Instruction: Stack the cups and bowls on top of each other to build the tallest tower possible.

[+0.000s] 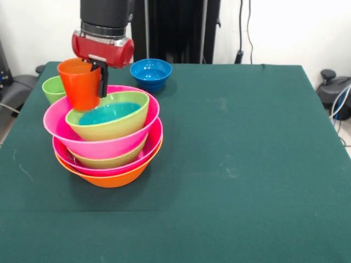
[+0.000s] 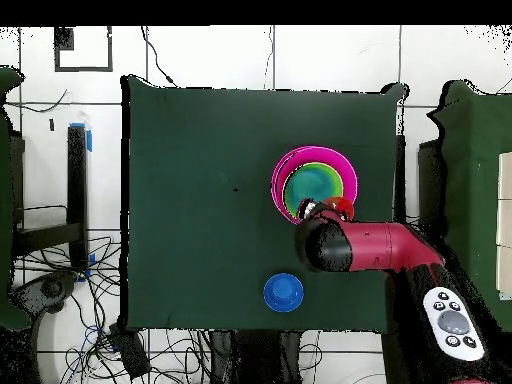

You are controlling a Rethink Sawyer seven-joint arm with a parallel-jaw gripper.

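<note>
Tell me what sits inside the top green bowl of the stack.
Inside the glossy green plastic bowl topping the tower lies a light blue bowl, only its teal interior showing. Whatever lies beneath it is covered. The orange-red cup, held by the tool, hangs at the pink bowl's rim.

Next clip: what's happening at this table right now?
The Sawyer's gripper holds a glossy orange-red plastic cup by its rim, jaws closed on it, at the far edge of the nested tower of plastic bowls. The tower has an orange bowl lowest, then pink and green ones, with a teal bowl inside the top. A small dark blue bowl and a light green cup sit apart on the table.
</note>
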